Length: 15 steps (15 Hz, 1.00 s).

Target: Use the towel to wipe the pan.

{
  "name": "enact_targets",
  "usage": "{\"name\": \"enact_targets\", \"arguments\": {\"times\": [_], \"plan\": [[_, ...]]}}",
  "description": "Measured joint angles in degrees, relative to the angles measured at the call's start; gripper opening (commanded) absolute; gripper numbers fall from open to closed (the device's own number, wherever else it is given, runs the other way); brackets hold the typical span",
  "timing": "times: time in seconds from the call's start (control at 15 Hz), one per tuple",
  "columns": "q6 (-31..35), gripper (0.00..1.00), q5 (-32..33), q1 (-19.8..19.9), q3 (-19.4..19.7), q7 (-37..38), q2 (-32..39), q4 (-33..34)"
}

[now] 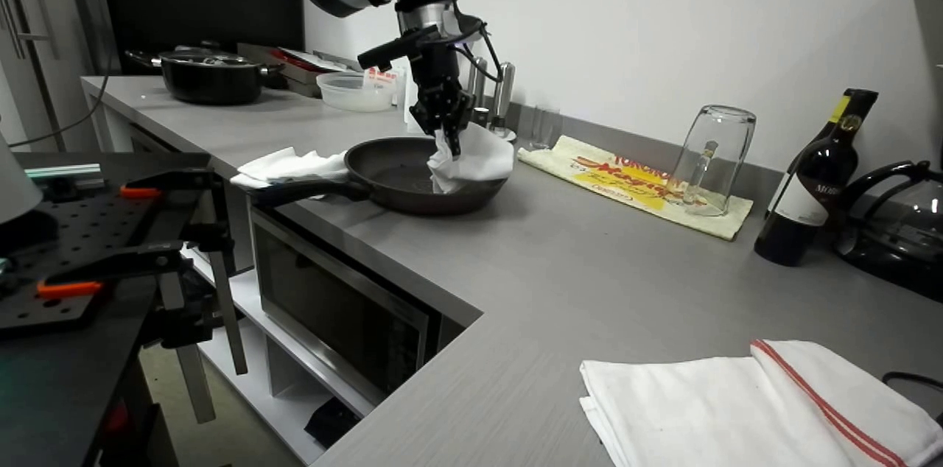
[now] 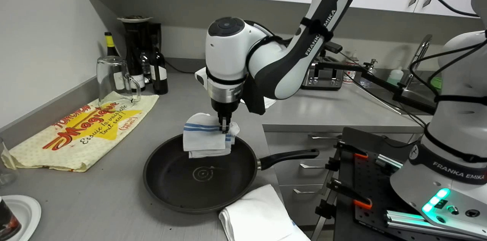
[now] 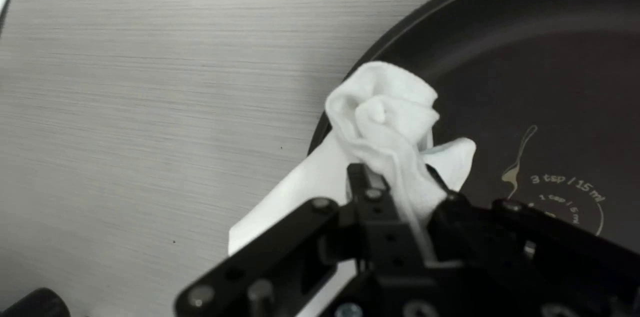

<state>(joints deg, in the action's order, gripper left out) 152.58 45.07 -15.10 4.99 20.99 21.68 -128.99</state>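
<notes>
- The fingers point(image 3: 377, 212) are clamped on the white towel point(image 3: 395, 122); in the wrist view its bunched folds poke out from between them.
- In an exterior view the towel hangs over the far side of the pan point(image 2: 201, 197), its lower part inside the rim, blue stripes running across it.
- In the wrist view part of the towel spreads left, past the rim.
- Whether the towel touches the bottom of the pan, I cannot tell.
- The dark pan sits flat on the grey desk point(image 2: 106, 195), its handle point(image 2: 291, 158) pointing right in that exterior view.
- At near right, just beside the pan, lies a folded white cloth point(image 2: 258, 214).
- To the left of the pan lies a yellow cloth point(image 2: 64, 149) with red lettering; a glass mug point(image 2: 110, 77) stands on its far end.
- Beyond the mug, at far left, stand dark bottles point(image 2: 158, 66).
- In an exterior view a black pot point(image 1: 210, 80) stands at far left, with a clear tub point(image 1: 346, 93) to its right.
- At near right there, well apart from the pan, lies a red-striped cloth point(image 1: 707, 408).
</notes>
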Motion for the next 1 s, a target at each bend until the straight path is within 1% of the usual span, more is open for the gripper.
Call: {"name": "enact_targets", "arguments": {"times": [0.2, 0.53, 1.0], "plan": [[0.65, 0.03, 6.67, -1.17, 1.17, 5.91, 1.09, 0.02], [1.90, 0.03, 21.49, -4.39, 3.86, 16.49, 2.24, 0.05], [1.89, 0.03, 40.99, -6.38, 4.93, 28.72, 3.25, -0.67]]}}
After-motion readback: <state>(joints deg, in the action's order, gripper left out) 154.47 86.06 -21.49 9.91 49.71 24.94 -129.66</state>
